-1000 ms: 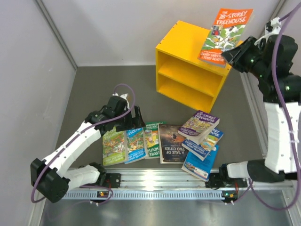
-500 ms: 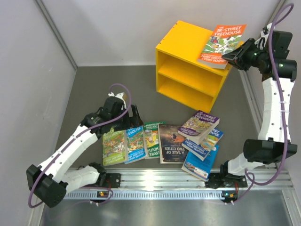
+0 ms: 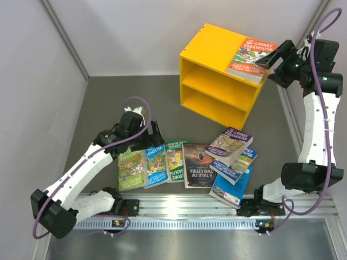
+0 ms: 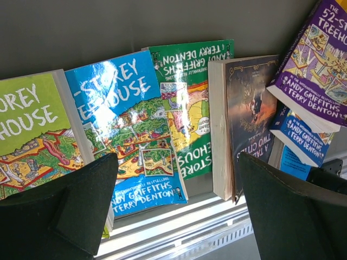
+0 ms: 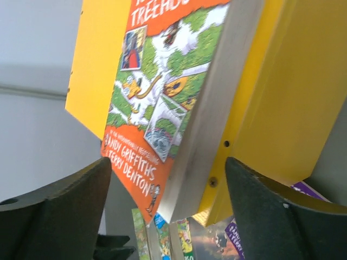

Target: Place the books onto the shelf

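Orange Treehouse book (image 3: pixel 252 56) being rested on right side of yellow shelf (image 3: pixel 214 46) top. Right gripper (image 3: pixel 271 59) and left gripper (image 4: pixel 176 179) both being held apart. Risk: book being snagged and dragged off on withdrawal.

A dark grey counter (image 3: pixel 108 103) fills the enclosure floor. A ribbed aluminium rail (image 3: pixel 184 208) runs along its near edge, and pale walls (image 3: pixel 135 32) stand behind.

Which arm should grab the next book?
Left. The left gripper hangs open over the blue book in the table row. The right gripper is far off at the shelf top, open around the orange book.
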Robot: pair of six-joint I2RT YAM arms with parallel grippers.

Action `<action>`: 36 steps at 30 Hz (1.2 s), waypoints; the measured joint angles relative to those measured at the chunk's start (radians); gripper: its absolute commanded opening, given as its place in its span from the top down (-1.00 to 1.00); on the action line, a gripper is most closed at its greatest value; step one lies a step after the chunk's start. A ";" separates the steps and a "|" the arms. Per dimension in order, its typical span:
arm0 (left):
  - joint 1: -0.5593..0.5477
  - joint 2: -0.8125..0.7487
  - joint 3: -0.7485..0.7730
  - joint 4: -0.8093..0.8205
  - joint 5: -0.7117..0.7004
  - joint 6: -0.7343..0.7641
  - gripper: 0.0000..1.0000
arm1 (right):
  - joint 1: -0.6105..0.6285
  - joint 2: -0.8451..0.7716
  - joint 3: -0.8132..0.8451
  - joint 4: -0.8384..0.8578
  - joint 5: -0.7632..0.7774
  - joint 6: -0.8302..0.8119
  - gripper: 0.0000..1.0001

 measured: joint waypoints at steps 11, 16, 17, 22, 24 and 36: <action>0.000 0.001 -0.005 0.002 0.007 -0.001 -0.94 | -0.036 -0.165 -0.169 -0.136 0.158 -0.083 -1.00; 0.000 0.055 -0.013 0.013 0.050 -0.001 -0.93 | -0.037 -0.496 -0.627 -0.084 0.143 -0.064 -0.99; 0.000 0.074 -0.013 0.016 0.059 0.000 -0.93 | -0.038 -0.545 -0.713 -0.084 0.138 -0.055 -1.00; -0.015 0.157 -0.003 0.022 0.090 0.000 -0.91 | -0.037 -0.645 -1.077 -0.051 0.097 0.010 -0.99; -0.025 0.178 0.008 0.024 0.099 0.000 -0.91 | -0.037 -0.639 -1.140 -0.025 0.092 0.031 -1.00; -0.039 0.093 0.021 0.013 0.092 0.000 -0.91 | -0.084 -0.377 -1.175 0.285 0.152 0.044 -0.99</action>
